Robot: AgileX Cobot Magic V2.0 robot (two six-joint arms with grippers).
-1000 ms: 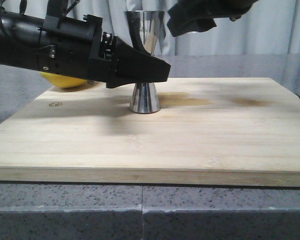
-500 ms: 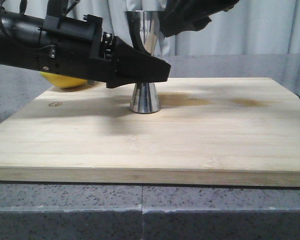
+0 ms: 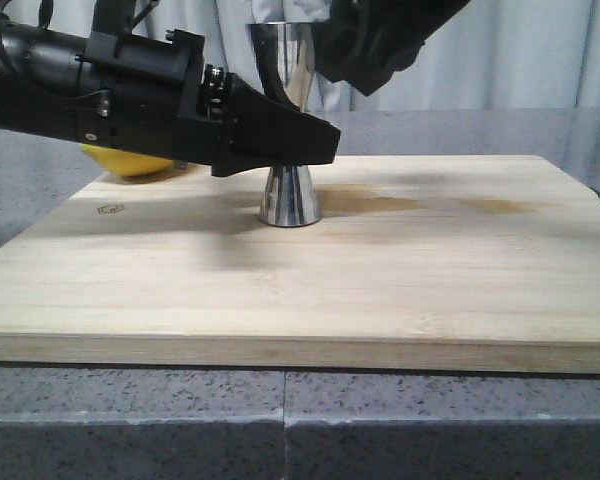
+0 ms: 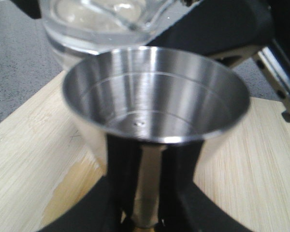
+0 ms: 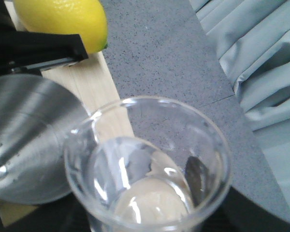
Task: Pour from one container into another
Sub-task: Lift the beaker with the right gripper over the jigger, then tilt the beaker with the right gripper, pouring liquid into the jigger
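**Tipping beaker at the jigger's rim**

Gripping the jigger (image 3: 288, 120) at its waist, the left gripper (image 3: 315, 145) holds it upright on the wooden board (image 3: 380, 280). Only the wrist views show the glass beaker (image 5: 150, 169): the front view hides it behind the right gripper (image 3: 380, 45), which clasps it just above the jigger's rim, lip near the steel cup (image 4: 154, 92). A lemon (image 5: 63, 19) lies behind the jigger, partly blocked by the left arm. Since 1 second ago, the right gripper has moved closer to the jigger.
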